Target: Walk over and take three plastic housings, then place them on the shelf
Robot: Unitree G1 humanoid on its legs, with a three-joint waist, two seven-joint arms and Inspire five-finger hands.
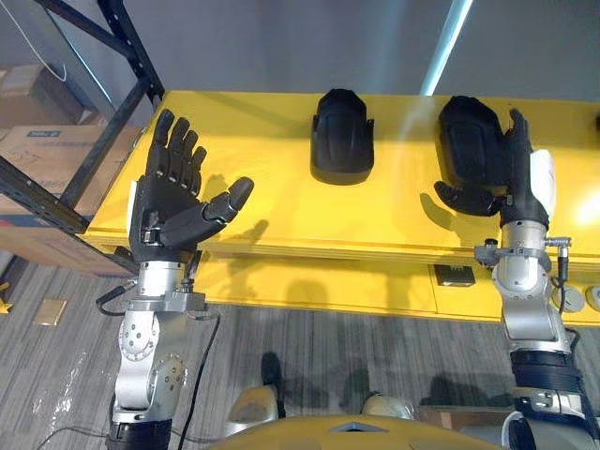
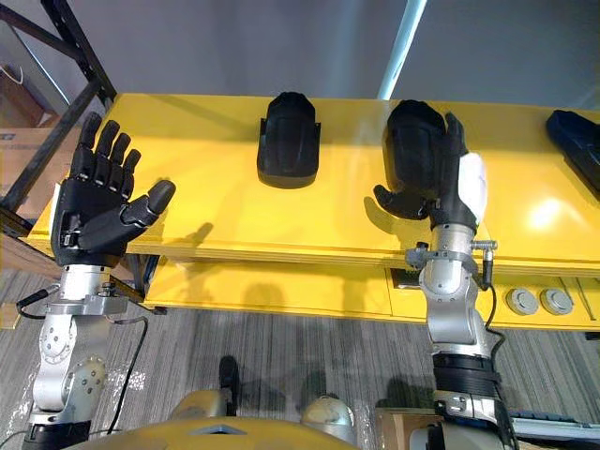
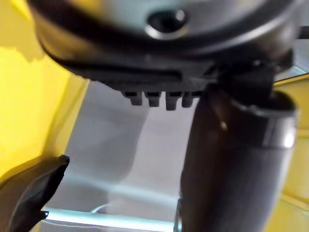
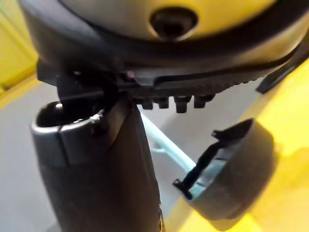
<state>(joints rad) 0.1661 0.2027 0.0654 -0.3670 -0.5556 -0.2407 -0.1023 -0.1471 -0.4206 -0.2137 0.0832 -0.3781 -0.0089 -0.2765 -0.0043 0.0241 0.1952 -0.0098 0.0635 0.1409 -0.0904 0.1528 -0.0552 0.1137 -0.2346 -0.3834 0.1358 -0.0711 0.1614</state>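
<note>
Right hand (image 2: 448,183) stands upright just beside the right housing (image 2: 412,141) with its fingers straight and its thumb (image 2: 398,203) stretched across the housing's near end. It is released, not closed round anything, and the right wrist view shows a gap between thumb and housing. That black housing lies on the yellow table (image 1: 281,225), its long axis running away from the robot and its rounded end pointing to the far edge. A second housing (image 1: 342,136) lies the same way nearer the middle, well apart from both hands. Another dark piece (image 2: 577,141) sits at the table's right end. Left hand (image 1: 173,202) is raised over the table's left end, palm up, fingers spread and straight, holding nothing, near a black rack (image 1: 103,131) and cardboard boxes (image 1: 47,150).
</note>
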